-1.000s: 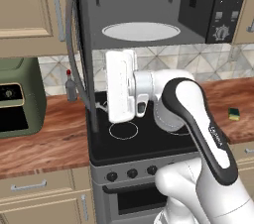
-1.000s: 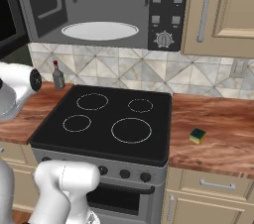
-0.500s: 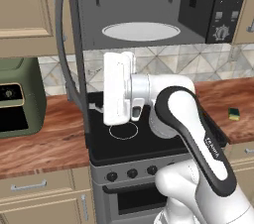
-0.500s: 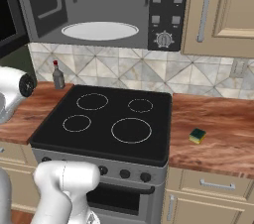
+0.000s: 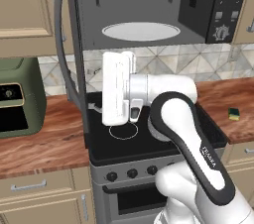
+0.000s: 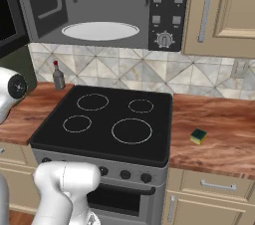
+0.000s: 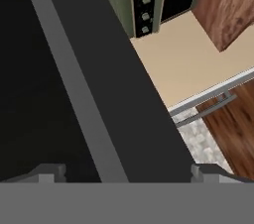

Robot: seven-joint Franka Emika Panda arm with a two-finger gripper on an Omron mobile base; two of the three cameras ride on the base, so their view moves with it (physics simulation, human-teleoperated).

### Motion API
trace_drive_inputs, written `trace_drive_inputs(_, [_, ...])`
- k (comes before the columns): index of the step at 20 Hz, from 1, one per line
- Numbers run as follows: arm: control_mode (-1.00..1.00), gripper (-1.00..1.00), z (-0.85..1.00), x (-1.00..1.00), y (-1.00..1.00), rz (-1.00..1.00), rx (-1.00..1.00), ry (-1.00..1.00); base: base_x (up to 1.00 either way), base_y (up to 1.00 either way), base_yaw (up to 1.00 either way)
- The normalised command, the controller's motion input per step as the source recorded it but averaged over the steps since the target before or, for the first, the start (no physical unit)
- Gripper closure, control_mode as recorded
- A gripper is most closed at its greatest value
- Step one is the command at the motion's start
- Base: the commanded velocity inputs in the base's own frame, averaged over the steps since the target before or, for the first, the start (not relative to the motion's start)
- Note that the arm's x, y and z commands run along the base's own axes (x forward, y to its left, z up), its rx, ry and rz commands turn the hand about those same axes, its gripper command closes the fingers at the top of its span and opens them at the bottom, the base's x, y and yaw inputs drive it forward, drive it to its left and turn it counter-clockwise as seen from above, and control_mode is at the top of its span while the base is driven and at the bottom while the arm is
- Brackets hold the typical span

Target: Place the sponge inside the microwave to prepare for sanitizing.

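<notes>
Two-finger gripper (image 7: 126, 172): spread fully wide, empty, gripping nothing. Directly ahead of the fingertips, very close: the open dark glass door (image 5: 74, 44) of the large dark grey-black microwave (image 6: 99, 0), with the grey strip of its inner frame running between the two tips. Contact with the door: cannot tell.

Small yellow sponge with dark green top (image 6: 198, 136): nowhere near the hand, far off across the black-topped stove (image 6: 109, 124), lying flat on the wood-grain counter (image 6: 224, 154). Not yet picked up. Above and across from the hand: open cavity, white oval turntable (image 6: 99, 31) bare.

Judged stage: door opened, reach for the sponge not begun.

Risks from here:
- Dragging the door back toward shut if pulling away sideways instead of straight back off the door. Cause: open fingers very close to the door's inner face.
- Clipping the door edge with the wrist or forearm when swinging across the stove. Cause: door standing out just beside the hand, long sweep needed.
- Bumping the squat olive-green appliance (image 5: 17, 99), beyond the door from the hand, if retreating that way.
- Missing or squashing the sponge. Cause: tiny, low, soft target; easy to slide along the counter with an off-centre descent.
- Knocking the cavity's lower lip on delivery. Cause: cavity well above hand level.
</notes>
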Motion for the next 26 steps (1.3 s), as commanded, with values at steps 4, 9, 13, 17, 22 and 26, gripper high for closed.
trace_drive_inputs(4, [-1.0,-1.0,-0.01,0.0,0.7,-0.09,-0.01,0.0,0.0,0.0,0.0])
trace_drive_inputs(9, [-1.0,-1.0,-0.11,0.09,0.6,-0.08,-0.04,0.0,0.0,0.0,0.0])
trace_drive_inputs(13, [-1.0,-1.0,-0.2,0.29,-0.39,-0.06,-0.2,0.02,0.0,0.0,0.0])
trace_drive_inputs(17, [-1.0,-1.0,-0.23,0.17,-0.67,-0.11,-0.14,0.06,0.0,0.0,0.0])
trace_drive_inputs(22, [-1.0,-1.0,-0.1,0.21,-0.79,-0.1,-0.29,0.02,0.0,0.0,0.0])
trace_drive_inputs(26, [-1.0,-1.0,-0.1,0.5,-0.77,-0.01,-0.38,0.0,0.0,0.0,0.0])
